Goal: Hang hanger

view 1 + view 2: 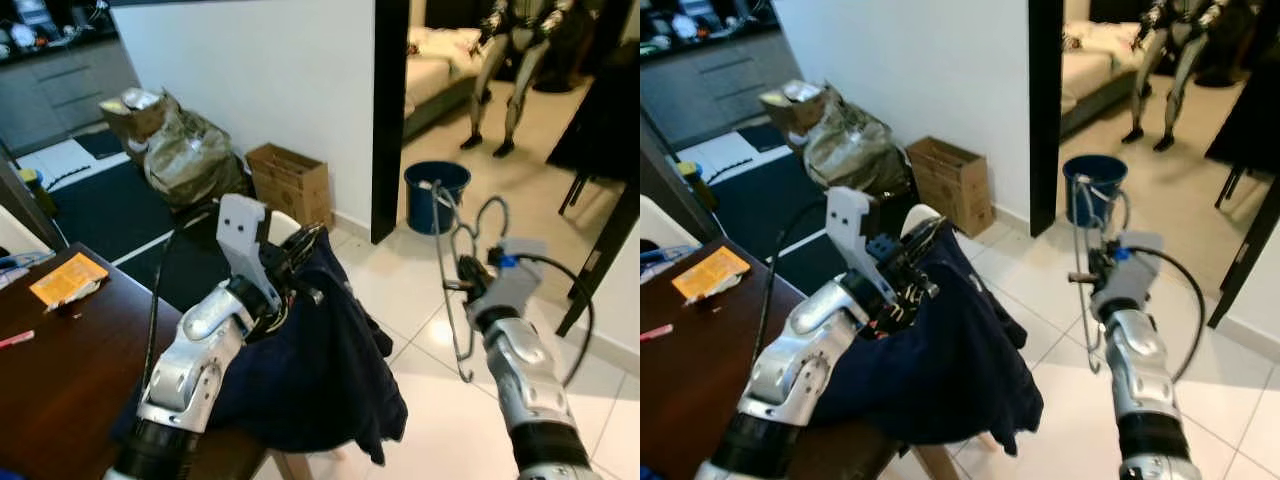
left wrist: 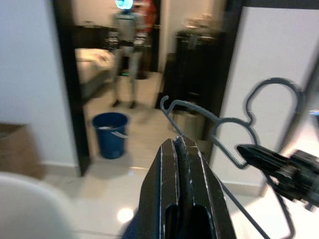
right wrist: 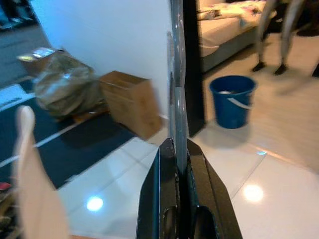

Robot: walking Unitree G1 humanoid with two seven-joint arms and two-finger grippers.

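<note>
A grey wire hanger point(image 1: 455, 300) hangs upright in the air at the right, over the white floor tiles, with its hook point(image 1: 492, 208) up. My right gripper point(image 1: 463, 272) is shut on its wire; the right wrist view shows the hanger point(image 3: 177, 74) edge-on between the fingers point(image 3: 167, 164). A dark blue garment point(image 1: 320, 350) drapes from my left gripper point(image 1: 300, 255) down over the table's corner. The left gripper point(image 2: 181, 147) is shut, holding the cloth bunched at its tips. The hanger point(image 2: 234, 127) is close to the right of the left gripper.
A dark wooden table point(image 1: 60, 360) with an orange packet point(image 1: 66, 277) is at the lower left. A black door frame point(image 1: 388, 120), a blue bucket point(image 1: 436, 195), a cardboard box point(image 1: 290, 180) and bagged bundles point(image 1: 185, 150) stand ahead. Another humanoid robot point(image 1: 510, 60) stands in the far room.
</note>
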